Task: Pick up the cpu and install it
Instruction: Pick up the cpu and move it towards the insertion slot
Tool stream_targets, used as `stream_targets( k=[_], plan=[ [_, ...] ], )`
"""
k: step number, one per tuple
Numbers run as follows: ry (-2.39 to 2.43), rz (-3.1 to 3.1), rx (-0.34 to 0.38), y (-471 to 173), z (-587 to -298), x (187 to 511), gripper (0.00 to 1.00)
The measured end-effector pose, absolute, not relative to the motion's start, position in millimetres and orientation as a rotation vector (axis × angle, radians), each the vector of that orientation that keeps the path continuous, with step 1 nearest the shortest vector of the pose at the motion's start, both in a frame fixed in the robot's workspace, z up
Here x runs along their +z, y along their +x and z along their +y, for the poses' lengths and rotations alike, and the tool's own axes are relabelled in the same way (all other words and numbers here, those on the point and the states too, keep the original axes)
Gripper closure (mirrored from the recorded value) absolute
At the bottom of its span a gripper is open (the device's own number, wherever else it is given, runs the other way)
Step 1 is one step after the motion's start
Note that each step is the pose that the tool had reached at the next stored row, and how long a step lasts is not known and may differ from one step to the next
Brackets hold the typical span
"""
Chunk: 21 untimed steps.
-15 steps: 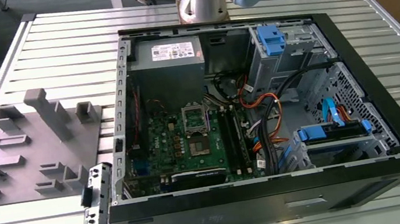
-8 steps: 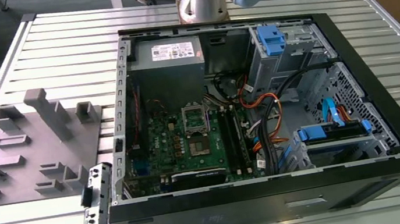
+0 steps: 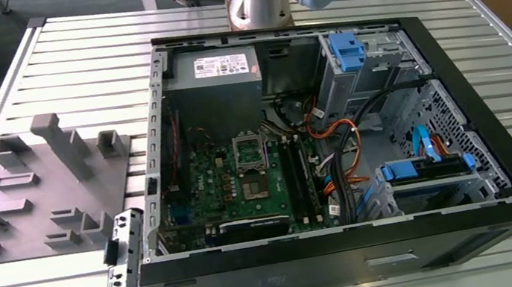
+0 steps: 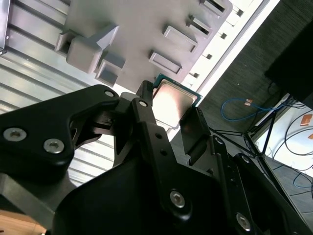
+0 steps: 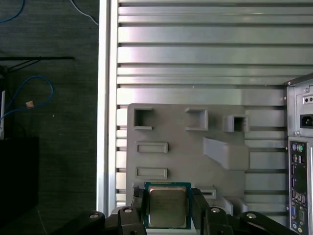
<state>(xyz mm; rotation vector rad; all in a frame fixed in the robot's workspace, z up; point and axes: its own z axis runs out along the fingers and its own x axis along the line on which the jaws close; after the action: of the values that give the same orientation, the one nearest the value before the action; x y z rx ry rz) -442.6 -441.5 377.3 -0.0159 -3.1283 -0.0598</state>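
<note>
Silver-topped cpu (image 5: 167, 211), one item: I see my gripper (image 5: 168, 209) pinching it by two edges. Grey tray (image 5: 186, 152) lies below.

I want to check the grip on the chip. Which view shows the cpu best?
The first wrist view: the cpu faces the camera squarely, clamped in the gripper. The second wrist view shows the cpu at a slant, partly hidden behind the fingers.
</note>
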Motion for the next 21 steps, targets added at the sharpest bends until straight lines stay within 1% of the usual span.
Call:
stream_targets(
  k=[21],
  plan=[
    [-0.016,-3.128,-0.06,-430,-442,377,0.53]
  ],
)
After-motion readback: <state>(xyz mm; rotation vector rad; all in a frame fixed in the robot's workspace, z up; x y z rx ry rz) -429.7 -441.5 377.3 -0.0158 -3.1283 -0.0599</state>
